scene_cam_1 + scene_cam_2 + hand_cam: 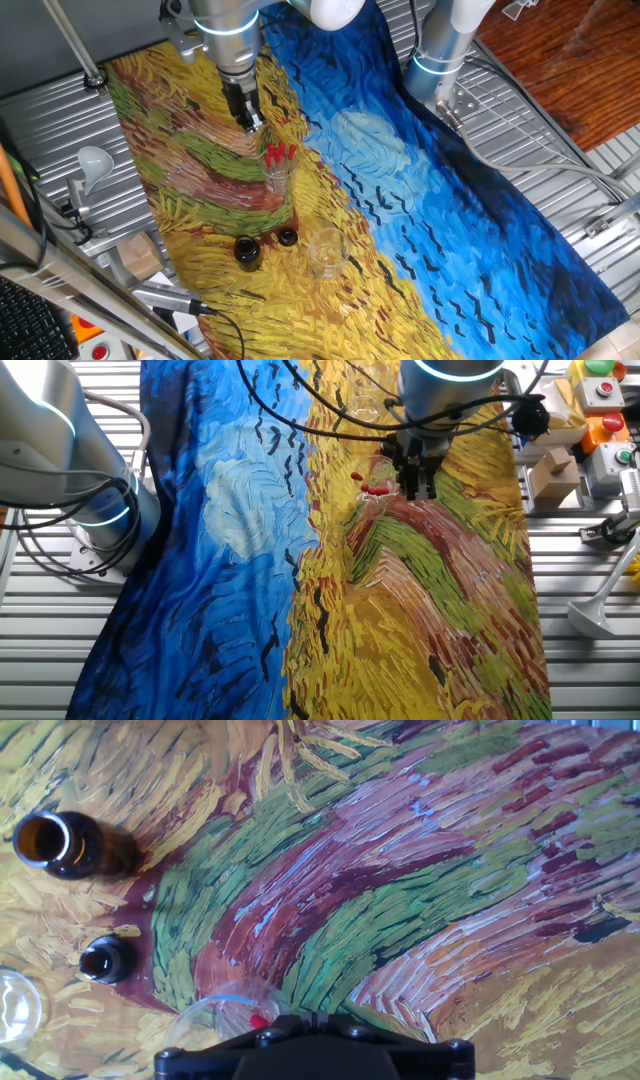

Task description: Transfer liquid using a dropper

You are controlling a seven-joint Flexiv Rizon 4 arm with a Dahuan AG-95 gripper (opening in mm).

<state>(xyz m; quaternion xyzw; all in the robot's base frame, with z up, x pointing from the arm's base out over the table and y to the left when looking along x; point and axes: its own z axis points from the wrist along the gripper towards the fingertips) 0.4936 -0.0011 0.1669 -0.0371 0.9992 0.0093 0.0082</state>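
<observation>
Several droppers with red bulbs point(279, 153) stand in a clear glass point(278, 175) on the painted cloth. They also show in the other fixed view point(373, 487). In the hand view only one red bulb point(259, 1019) shows inside the glass rim point(205, 1008). My gripper point(254, 122) hangs above the cloth, just behind and to the left of that glass, apart from it. Its fingers stand together with nothing seen between them. In the other fixed view the gripper point(416, 488) is just right of the red bulbs.
Two open brown bottles, a larger one point(247, 251) and a smaller one point(287, 237), stand in front of the dropper glass. An empty clear glass point(327, 250) stands beside them. A second arm's base point(440, 50) is at the back right.
</observation>
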